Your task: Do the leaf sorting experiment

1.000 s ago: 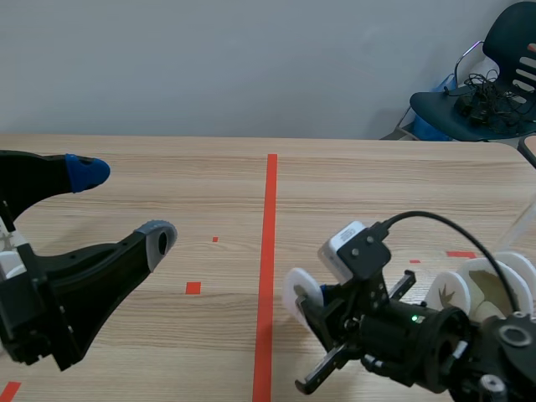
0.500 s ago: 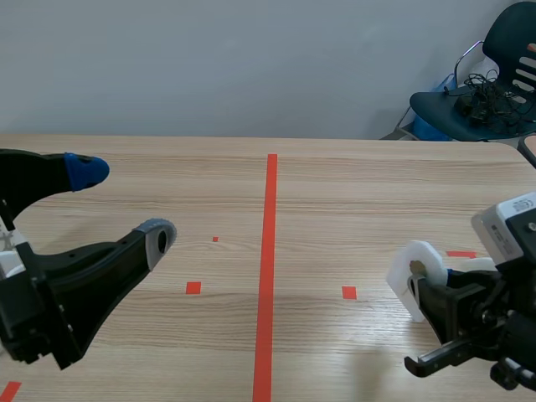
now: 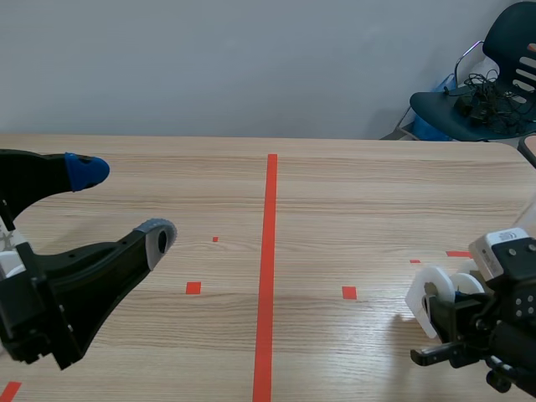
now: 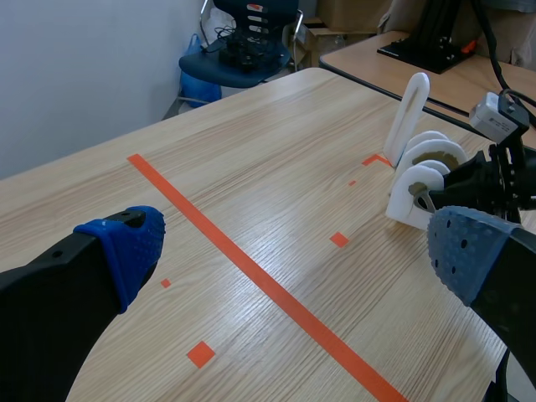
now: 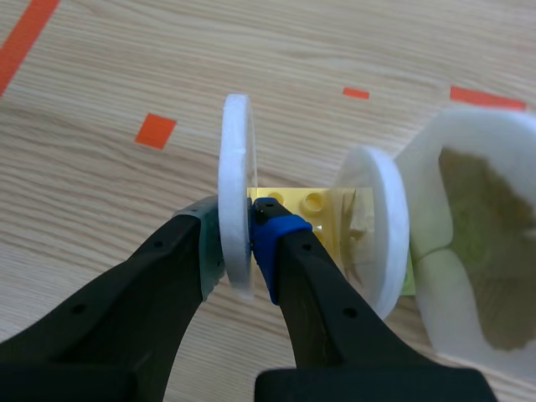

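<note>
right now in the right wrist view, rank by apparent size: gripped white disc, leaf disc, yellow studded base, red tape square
1. leaf disc, though cut off at the edge
2. gripped white disc, seen edge-on, so true size unsure
3. yellow studded base, mostly hidden
4. red tape square

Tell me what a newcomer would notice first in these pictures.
The right gripper, low at the scene's right, pinches an upright white disc beside a row of similar discs holding brownish leaves. The left gripper hangs wide open over the table's left side.
</note>
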Action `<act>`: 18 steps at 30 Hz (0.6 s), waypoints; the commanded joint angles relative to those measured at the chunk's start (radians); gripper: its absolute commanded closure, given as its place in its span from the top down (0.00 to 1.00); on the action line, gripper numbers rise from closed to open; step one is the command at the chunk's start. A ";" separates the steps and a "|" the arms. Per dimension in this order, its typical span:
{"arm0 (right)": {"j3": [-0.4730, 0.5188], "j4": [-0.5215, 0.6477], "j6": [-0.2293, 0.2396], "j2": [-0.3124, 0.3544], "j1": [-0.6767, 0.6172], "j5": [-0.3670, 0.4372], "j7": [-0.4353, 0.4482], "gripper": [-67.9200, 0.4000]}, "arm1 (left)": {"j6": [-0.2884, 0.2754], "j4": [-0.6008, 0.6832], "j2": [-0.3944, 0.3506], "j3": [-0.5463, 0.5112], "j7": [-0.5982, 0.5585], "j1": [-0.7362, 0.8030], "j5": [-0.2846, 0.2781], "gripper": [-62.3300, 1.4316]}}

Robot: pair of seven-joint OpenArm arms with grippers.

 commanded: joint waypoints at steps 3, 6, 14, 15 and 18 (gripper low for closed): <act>0.004 -0.011 -0.003 0.009 0.006 0.000 0.039 0.08 | -0.001 0.002 -0.003 -0.008 -0.013 -0.005 -0.010 1.00; 0.004 -0.012 -0.005 0.009 0.006 -0.043 0.050 0.15 | -0.001 0.002 -0.003 -0.008 -0.013 -0.005 -0.010 1.00; 0.005 0.015 -0.004 0.009 0.013 -0.053 0.080 0.37 | -0.001 0.002 -0.003 -0.008 -0.013 -0.005 -0.010 1.00; 0.009 0.034 -0.004 0.009 0.012 -0.052 0.079 0.37 | -0.001 0.002 -0.003 -0.008 -0.013 -0.005 -0.010 1.00; 0.023 0.110 -0.004 0.009 0.012 -0.052 0.050 0.42 | -0.001 0.002 -0.003 -0.008 -0.013 -0.005 -0.010 1.00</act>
